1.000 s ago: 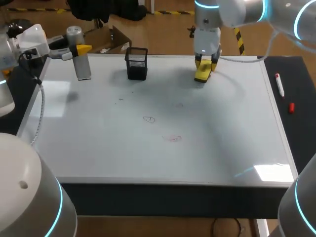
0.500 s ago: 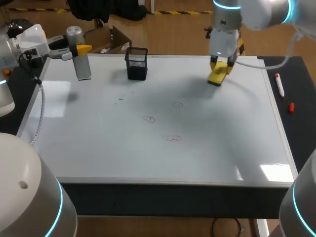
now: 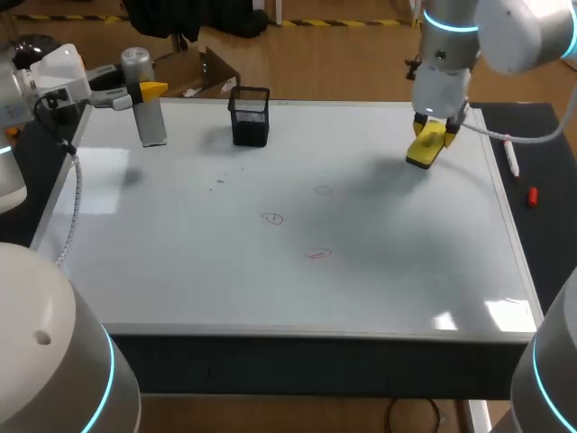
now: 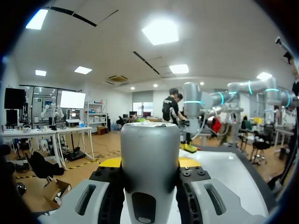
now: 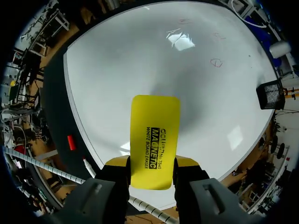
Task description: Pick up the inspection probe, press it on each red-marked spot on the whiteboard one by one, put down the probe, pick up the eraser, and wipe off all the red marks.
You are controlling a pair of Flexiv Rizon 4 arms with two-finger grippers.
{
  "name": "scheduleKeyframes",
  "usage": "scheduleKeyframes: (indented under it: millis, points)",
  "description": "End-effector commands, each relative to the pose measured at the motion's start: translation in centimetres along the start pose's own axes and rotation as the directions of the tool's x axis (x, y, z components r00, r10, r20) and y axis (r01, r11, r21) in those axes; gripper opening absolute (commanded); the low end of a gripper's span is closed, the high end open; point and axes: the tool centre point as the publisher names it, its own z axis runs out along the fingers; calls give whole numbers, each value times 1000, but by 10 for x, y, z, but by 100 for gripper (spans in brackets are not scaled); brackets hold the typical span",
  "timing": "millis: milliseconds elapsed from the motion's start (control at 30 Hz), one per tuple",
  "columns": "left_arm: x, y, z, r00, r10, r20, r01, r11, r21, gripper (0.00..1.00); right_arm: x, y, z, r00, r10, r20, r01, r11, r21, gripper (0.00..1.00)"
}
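Here right claw (image 5: 152, 163) grips the eraser (image 5: 155, 135) over the whiteboard (image 3: 270, 298), mesh cup (image 3: 250, 117) well apart; left claw (image 4: 150, 164) clamps the probe (image 4: 150, 144).

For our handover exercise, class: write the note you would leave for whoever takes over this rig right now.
Left gripper: shut on the probe, at the whiteboard's far left corner.
Right gripper: shut on the eraser, over the whiteboard's far right part.
Done: eraser picked up.
Left: the probe is not put down; three red marks near the middle need wiping.
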Motion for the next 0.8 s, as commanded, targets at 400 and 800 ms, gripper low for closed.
scheduleKeyframes:
  millis: [400, 800]
  points:
    - [1, -1, 0, 1000, 2, 3, -2, 1000, 2, 0, 26, 12, -7, 998, 17, 53, -19, 999, 39, 0]
    - [1, -1, 0, 1000, 2, 3, -2, 1000, 2, 0, 26, 12, -7, 998, 17, 53, -19, 999, 39, 0]
